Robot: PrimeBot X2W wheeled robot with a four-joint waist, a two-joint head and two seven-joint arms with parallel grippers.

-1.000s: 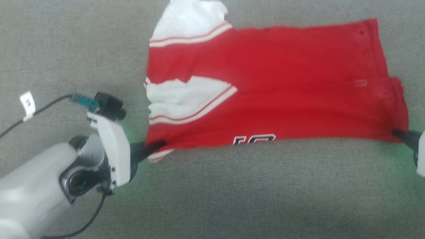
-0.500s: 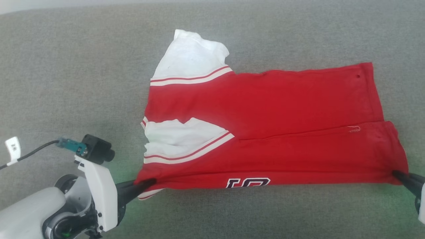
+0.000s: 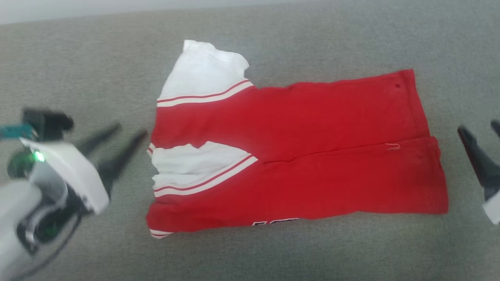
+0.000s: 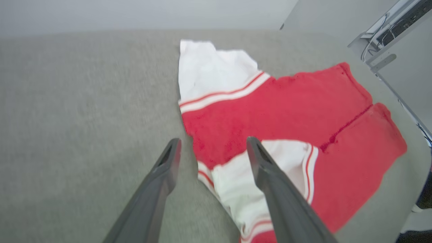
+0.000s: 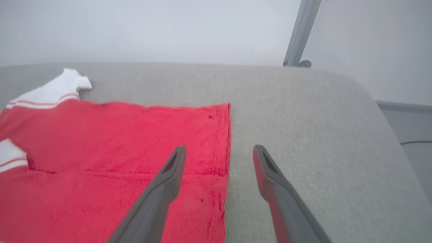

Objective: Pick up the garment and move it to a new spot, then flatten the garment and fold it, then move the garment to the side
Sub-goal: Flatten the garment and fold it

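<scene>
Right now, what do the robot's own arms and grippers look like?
The left gripper has two long, dark grey fingers tapering to points, on a white wrist bracket with a green light. A small black camera with a teal connector sits above; the forearm is pale grey. The right gripper has matching dark fingers and a white base.

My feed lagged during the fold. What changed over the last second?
Both let go: the left gripper and right gripper, which pinched the near corners of the garment, now sit open beside it, clear of the cloth. The garment stayed folded flat on the grey surface.
</scene>
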